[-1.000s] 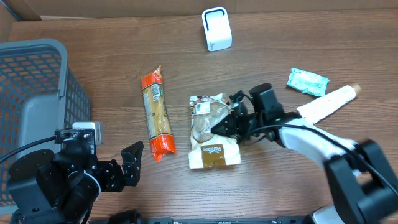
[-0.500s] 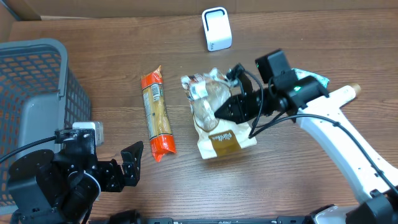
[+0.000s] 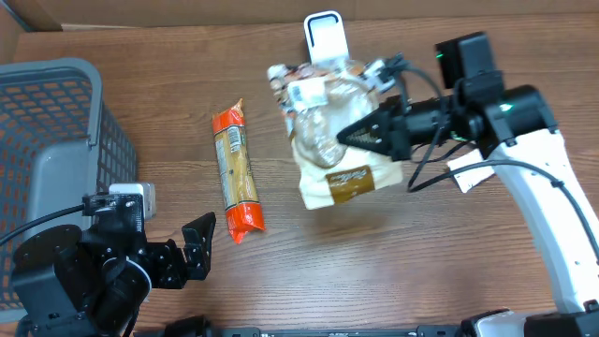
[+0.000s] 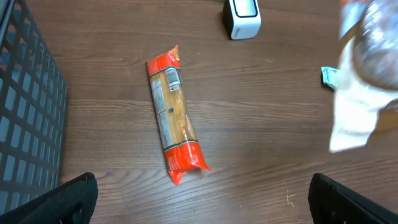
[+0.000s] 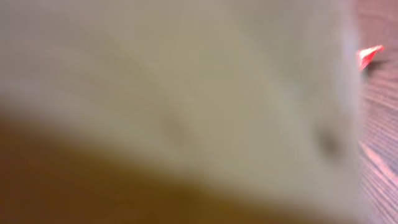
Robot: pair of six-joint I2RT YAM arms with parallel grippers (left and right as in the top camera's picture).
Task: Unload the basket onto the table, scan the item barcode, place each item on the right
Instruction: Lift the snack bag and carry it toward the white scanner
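Right jaws (image 3: pixel 348 134) are clamped shut on the side of the bread bag (image 3: pixel 323 154); left jaws (image 3: pixel 198 245) are wide apart, holding nothing, parked high by the basket (image 3: pixel 56 112)

What changed: a second ago the bag lay flat mid-counter with the right arm reaching into it. Now it's lifted clear and carried back toward the far edge, so its top end overlaps the white scanner (image 3: pixel 325 33) from overhead. Left arm hasn't moved

What that means for you: pick is done, you're in the present-to-scanner step. A white sticker on the bag's upper end sits nearest the scanner, but I can't tell from here whether that's the barcode or whether it faces the scanner window. The bag hangs tilted with the tan label end drooping. It's soft film, so expect it to sag and swing; settle it before you judge the read

Right wrist view is a pale blur of bag right against the lens, no use for aiming. Left wrist view shows the bag (image 4: pixel 360 81) at its right edge, to the right of the scanner (image 4: pixel 242 15)

Surface: brown wood-grain counter (image 3: pixel 421 271), flat. The orange packet (image 3: pixel 236 168) lies lengthwise, well apart from the bag. A teal sachet (image 4: pixel 328 75) lies on the counter by the bag's edge in the left wrist view. Grey mesh basket sits at the left. A cardboard wall runs along the back edge
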